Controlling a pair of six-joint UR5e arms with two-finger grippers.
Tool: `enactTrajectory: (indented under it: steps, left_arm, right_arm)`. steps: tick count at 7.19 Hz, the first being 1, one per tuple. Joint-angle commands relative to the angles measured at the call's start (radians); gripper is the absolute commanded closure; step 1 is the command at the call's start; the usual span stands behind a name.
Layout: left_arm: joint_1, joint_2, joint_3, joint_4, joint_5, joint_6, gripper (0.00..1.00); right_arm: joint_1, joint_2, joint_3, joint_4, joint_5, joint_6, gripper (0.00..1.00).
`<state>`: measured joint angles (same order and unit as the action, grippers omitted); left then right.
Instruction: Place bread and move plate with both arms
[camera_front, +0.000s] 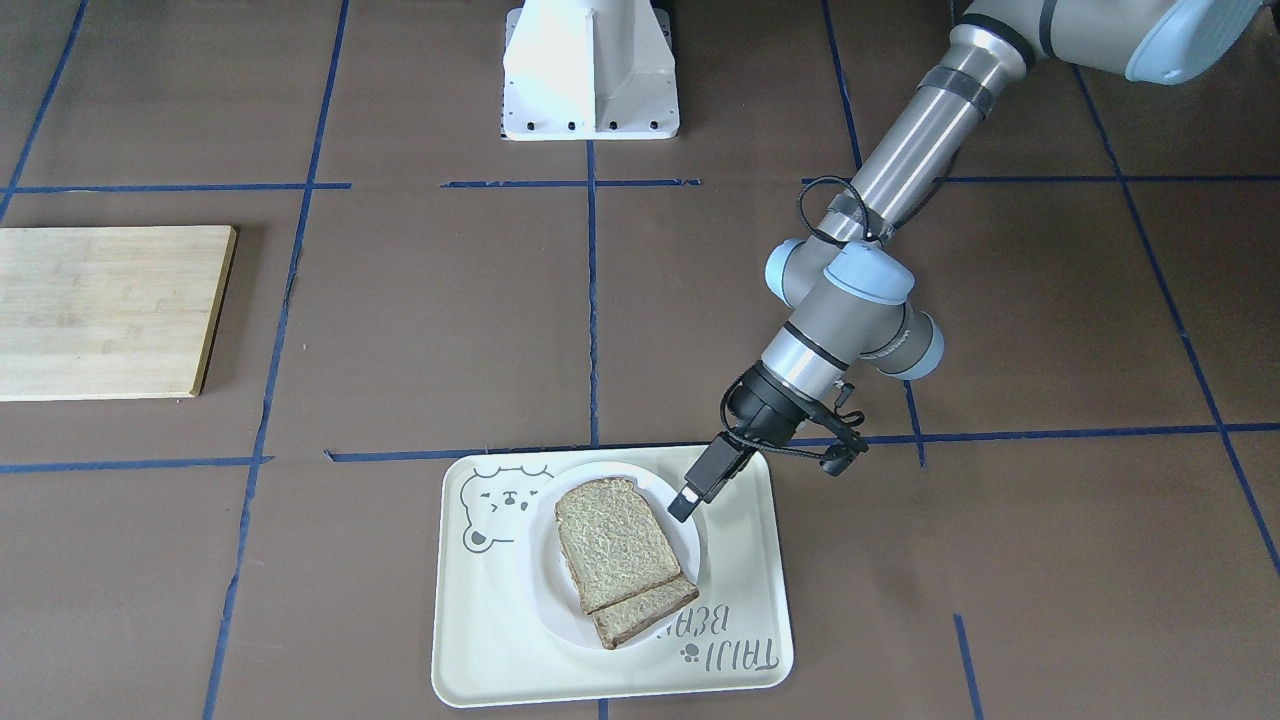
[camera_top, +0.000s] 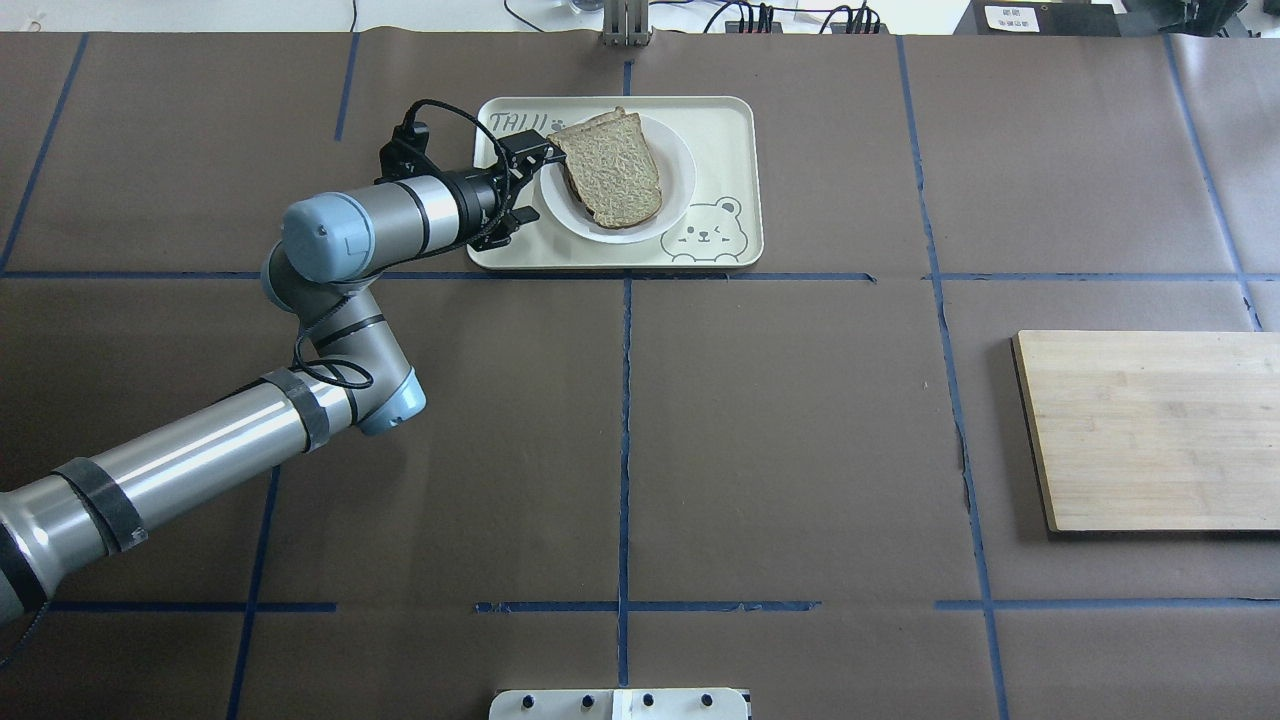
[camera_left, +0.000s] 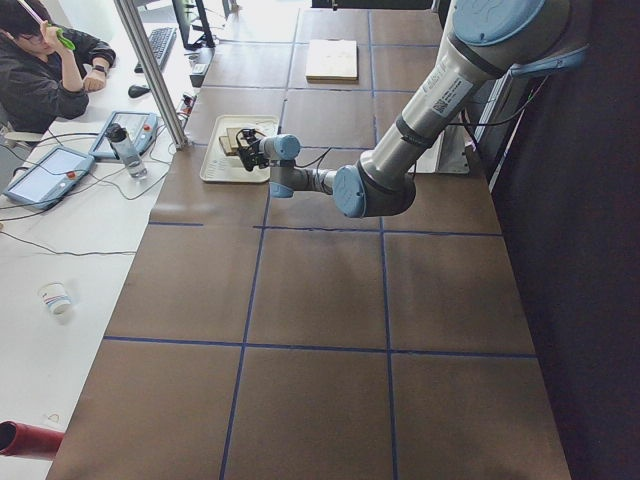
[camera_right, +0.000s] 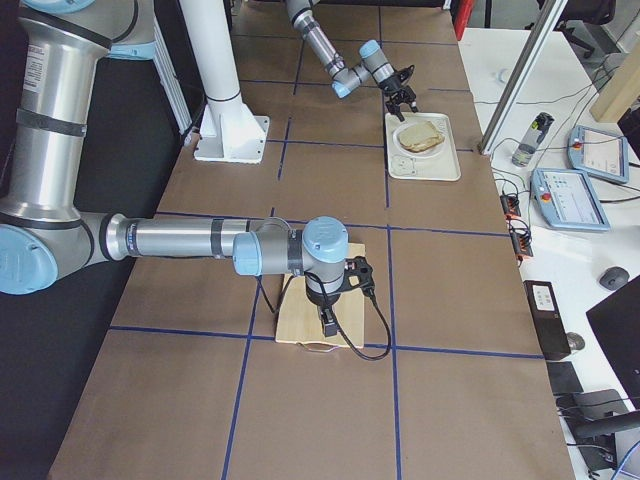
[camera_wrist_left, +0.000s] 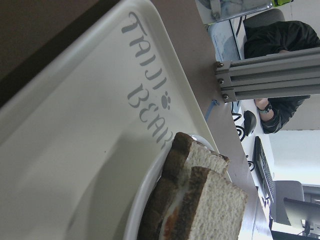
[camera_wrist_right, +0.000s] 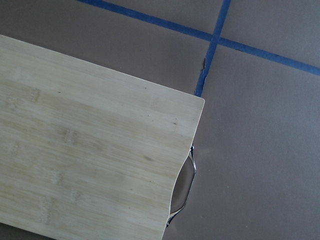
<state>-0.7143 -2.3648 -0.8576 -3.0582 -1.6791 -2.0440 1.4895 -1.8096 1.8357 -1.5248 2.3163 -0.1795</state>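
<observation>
The bread (camera_front: 615, 540) lies on top of a second slice (camera_front: 645, 612), with egg showing between them in the left wrist view, where the top slice (camera_wrist_left: 220, 205) is close. Both rest on the white plate (camera_front: 655, 487), which stands in the cream bear tray (camera_front: 740, 600). My left gripper (camera_front: 686, 503) is low at the plate's rim, beside the bread's corner; it also shows in the overhead view (camera_top: 548, 152). I cannot tell whether it is open or shut. My right gripper (camera_right: 325, 322) hangs over the wooden cutting board (camera_right: 300, 335), and I cannot tell its state.
The cutting board (camera_top: 1150, 430) lies at the table's right side, its metal handle (camera_wrist_right: 182, 190) at one edge. The white pedestal (camera_front: 590, 70) stands at the robot's base. An operator (camera_left: 40, 70) sits at a desk beyond the tray's end of the table.
</observation>
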Motion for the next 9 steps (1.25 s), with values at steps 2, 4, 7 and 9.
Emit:
enactTrajectory:
  steps: [2, 4, 7, 9]
  left_arm:
    - [-0.121, 0.152, -0.377, 0.441, -0.310, 0.253, 0.00]
    - [-0.181, 0.215, -0.597, 0.803, -0.384, 0.513, 0.00]
    - [-0.210, 0.289, -0.849, 1.320, -0.380, 1.079, 0.00]
    - [-0.249, 0.346, -0.961, 1.543, -0.372, 1.372, 0.00]
  right_arm:
    - [0.000, 0.001, 0.000, 0.000, 0.000, 0.002, 0.00]
    - [0.000, 0.001, 0.000, 0.000, 0.000, 0.000, 0.00]
    - [0.000, 0.001, 0.000, 0.000, 0.000, 0.000, 0.00]
    - [0.000, 0.001, 0.000, 0.000, 0.000, 0.000, 0.00]
